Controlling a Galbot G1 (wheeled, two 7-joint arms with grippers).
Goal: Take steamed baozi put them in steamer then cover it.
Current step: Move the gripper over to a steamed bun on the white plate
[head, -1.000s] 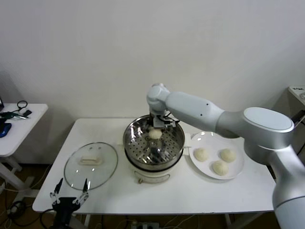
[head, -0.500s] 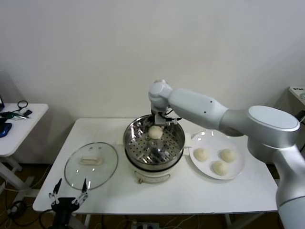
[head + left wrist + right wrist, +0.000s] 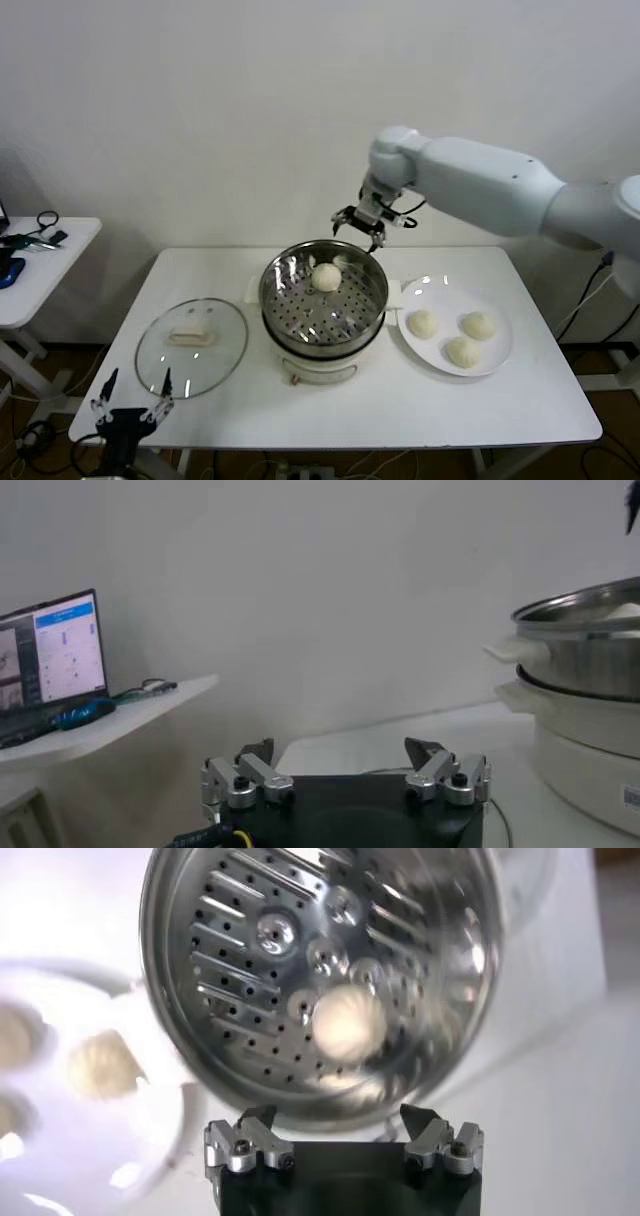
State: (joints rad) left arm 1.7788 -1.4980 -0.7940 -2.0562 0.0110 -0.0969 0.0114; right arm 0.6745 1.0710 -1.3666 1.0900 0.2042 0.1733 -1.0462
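Note:
The steel steamer [image 3: 322,312] stands mid-table on its white base; it also shows in the right wrist view [image 3: 300,978] and the left wrist view [image 3: 585,660]. One baozi [image 3: 326,277] lies on its perforated tray at the back, seen too in the right wrist view [image 3: 348,1020]. Three more baozi [image 3: 462,337] lie on the white plate [image 3: 497,356]. The glass cover [image 3: 191,346] lies flat, left of the steamer. My right gripper [image 3: 361,226] [image 3: 338,1118] is open and empty, above and behind the steamer's far right rim. My left gripper [image 3: 130,405] [image 3: 340,755] is open, low by the table's front left corner.
A side table [image 3: 30,275] with cables and a laptop [image 3: 50,665] stands to the left. The white wall runs behind the table. The table's front edge lies close before the steamer.
My right gripper has let go of the baozi on the tray, risen out of the steamer and swung back and right. My left gripper has risen slightly and shifted left.

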